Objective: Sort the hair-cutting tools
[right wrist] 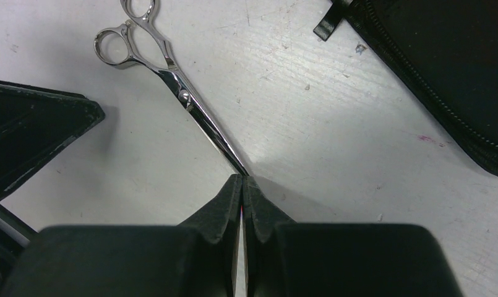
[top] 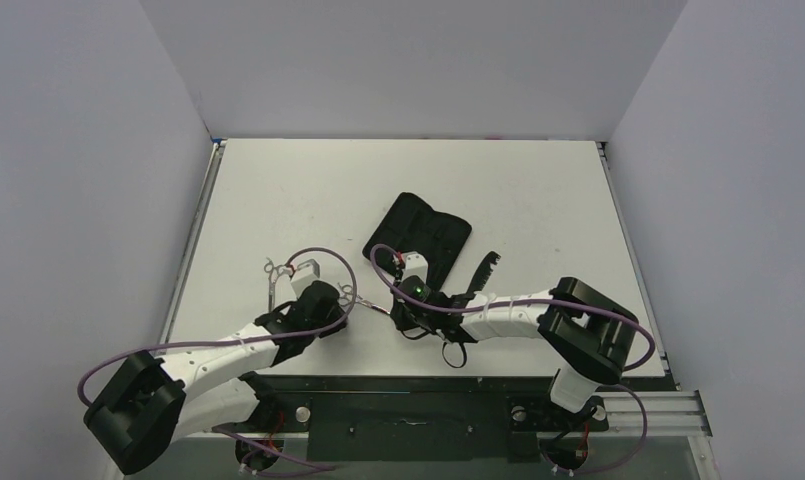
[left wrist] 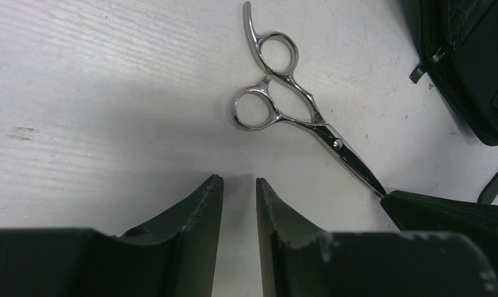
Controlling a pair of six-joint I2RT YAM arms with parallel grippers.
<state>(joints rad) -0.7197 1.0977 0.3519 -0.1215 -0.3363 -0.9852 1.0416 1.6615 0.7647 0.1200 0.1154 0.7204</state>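
On the white surface (top: 278, 190), the left gripper (left wrist: 239, 180) sits at lower left of the overhead view, its fingers a narrow gap apart and holding nothing. Just ahead of it lie the silver scissors (left wrist: 338, 143), flat, rings toward it. At centre, the right gripper (right wrist: 241, 178) is fully closed, its fingertips touching the blade tip; whether it pinches the tip cannot be told. Above it lies the black zip case (top: 418, 235), with the black comb (top: 483, 270) just to its right.

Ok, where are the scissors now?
Top view, centre-front: the scissors lie flat between the left gripper and right gripper, blade tips at the right one.
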